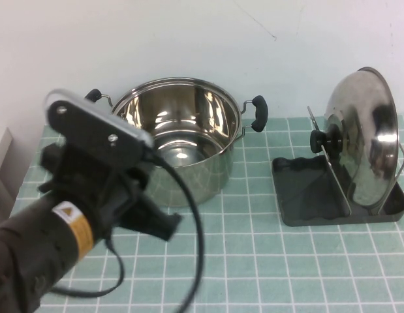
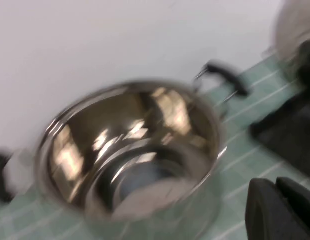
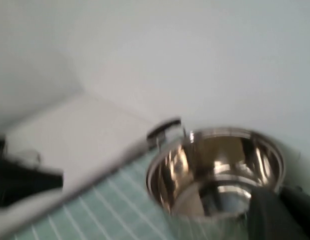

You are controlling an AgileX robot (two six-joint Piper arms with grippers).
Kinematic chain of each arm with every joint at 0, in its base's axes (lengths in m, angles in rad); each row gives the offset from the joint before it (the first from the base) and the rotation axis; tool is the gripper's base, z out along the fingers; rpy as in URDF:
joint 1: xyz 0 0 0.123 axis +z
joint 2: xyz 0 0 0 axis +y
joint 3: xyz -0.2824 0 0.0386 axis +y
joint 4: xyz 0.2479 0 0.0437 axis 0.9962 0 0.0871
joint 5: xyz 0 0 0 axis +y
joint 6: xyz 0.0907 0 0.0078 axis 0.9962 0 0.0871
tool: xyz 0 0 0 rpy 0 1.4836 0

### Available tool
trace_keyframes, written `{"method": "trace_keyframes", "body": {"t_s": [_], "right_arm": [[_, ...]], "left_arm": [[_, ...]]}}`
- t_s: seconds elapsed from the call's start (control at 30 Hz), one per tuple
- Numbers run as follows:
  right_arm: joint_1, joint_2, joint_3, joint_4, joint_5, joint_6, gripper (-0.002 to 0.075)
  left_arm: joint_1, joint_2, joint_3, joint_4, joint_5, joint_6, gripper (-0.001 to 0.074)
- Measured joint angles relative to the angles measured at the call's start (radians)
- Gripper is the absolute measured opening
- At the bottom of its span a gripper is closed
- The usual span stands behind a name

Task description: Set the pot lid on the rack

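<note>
The pot lid (image 1: 366, 140) stands on its edge in the rack (image 1: 299, 208), at the right side of the table (image 1: 254, 261), and it leans a little between the thin upright wires. Its black knob (image 1: 324, 140) points to the left, toward the pot (image 1: 179, 137). The lid is round, domed and shiny steel, and its upper rim rises well above the rack. The rack is a dark grey rectangular tray of plastic; its right end is close to the right border of the high view. Between the rack and the pot there is a free strip of the green checked cloth, and the whole front part of the table to the right of the left arm is open too. The pot is deep and polished, with two black side handles, and it stands near the white wall behind. The left arm comes in from the lower left of the high view and is lifted above the table, in front of the pot and a little to its left; a black cable hangs from it in a loop. The left gripper (image 1: 153, 218) is well apart from the lid, and its fingers are closed on nothing. The right gripper (image 3: 282, 215) shows only as a dark blurred shape in its wrist view, with the pot before it, and it is nearly shut, though whether it is still moving I cannot tell.
</note>
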Motion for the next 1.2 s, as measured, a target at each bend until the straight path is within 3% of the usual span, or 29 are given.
{"method": "trace_keyframes", "body": {"t_s": [0.17,0.37,0.47,0.7,0.97,1.2], "right_arm": [[0.106,-0.119,-0.151,-0.413,0.033,0.169,0.0010],[0.364,-0.194,-0.193,-1.118,0.046,0.558,0.0007],[0.425,-0.221,-0.191,-1.295,0.046,0.676,0.0007],[0.437,-0.389,-0.063,-1.363,0.002,0.726,0.0006],[0.439,-0.721,0.366,-1.270,-0.307,0.683,0.0005],[0.441,-0.944,0.644,-1.209,-0.366,0.635,0.0005]], "left_arm": [[0.003,-0.005,0.000,-0.445,0.224,0.430,-0.0001],[0.003,-0.022,0.000,-0.795,0.380,0.698,-0.0001],[0.003,-0.071,0.000,-0.916,0.390,0.788,-0.0001],[0.003,-0.305,0.002,-1.077,0.365,0.875,-0.0001],[0.003,-0.534,0.132,-1.153,0.072,0.886,-0.0001],[0.003,-0.625,0.292,-1.127,-0.069,0.891,-0.0001]]}}
